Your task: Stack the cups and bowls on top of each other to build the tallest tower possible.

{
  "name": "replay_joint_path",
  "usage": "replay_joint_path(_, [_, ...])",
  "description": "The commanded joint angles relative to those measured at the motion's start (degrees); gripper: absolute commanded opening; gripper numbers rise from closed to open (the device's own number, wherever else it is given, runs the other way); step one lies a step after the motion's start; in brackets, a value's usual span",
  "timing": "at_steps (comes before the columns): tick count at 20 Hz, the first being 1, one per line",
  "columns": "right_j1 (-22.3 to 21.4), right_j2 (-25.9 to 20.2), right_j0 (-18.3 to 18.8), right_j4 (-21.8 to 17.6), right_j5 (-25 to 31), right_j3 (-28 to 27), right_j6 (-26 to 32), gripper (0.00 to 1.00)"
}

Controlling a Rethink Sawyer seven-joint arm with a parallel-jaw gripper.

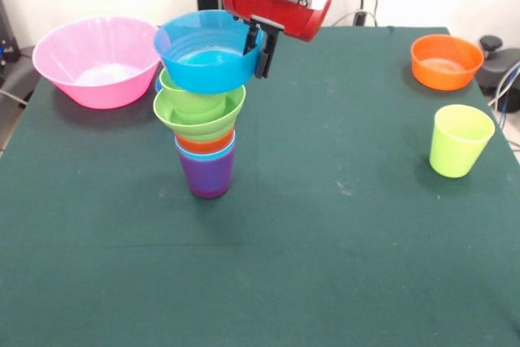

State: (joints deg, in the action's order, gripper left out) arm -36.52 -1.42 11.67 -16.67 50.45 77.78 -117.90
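Blue plastic is being pinched at the rim: the blue bowl [207, 53] is held by the gripper [258, 48], one finger inside, one outside, right at the top of the tower [203, 119]. Placement looks to be the step in hand. The bowl is tipped, mouth up and leaning toward the camera, while the tower's long axis runs upright from the purple cup [209, 175]. Next, levelling and release seem called for. A yellow-green cup [460, 140], orange bowl [445, 61] and pink bowl [96, 61] are left aside.
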Motion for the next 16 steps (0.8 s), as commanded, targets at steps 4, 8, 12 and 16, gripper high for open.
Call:
replay_joint_path(4, [-0.32, -2.29, 1.56, -3.96, -4.96, 7.73, 4.31, 0.00])
replay_joint_path(8, [0.53, -2.49, 1.88, -4.79, -7.05, 7.81, 4.33, 0.00])
replay_joint_path(12, [1.75, -2.78, 2.45, -5.47, -8.99, 7.51, 4.70, 0.00])
replay_joint_path(16, [2.05, -3.05, 2.88, -5.42, -9.22, 7.33, 5.36, 0.00])
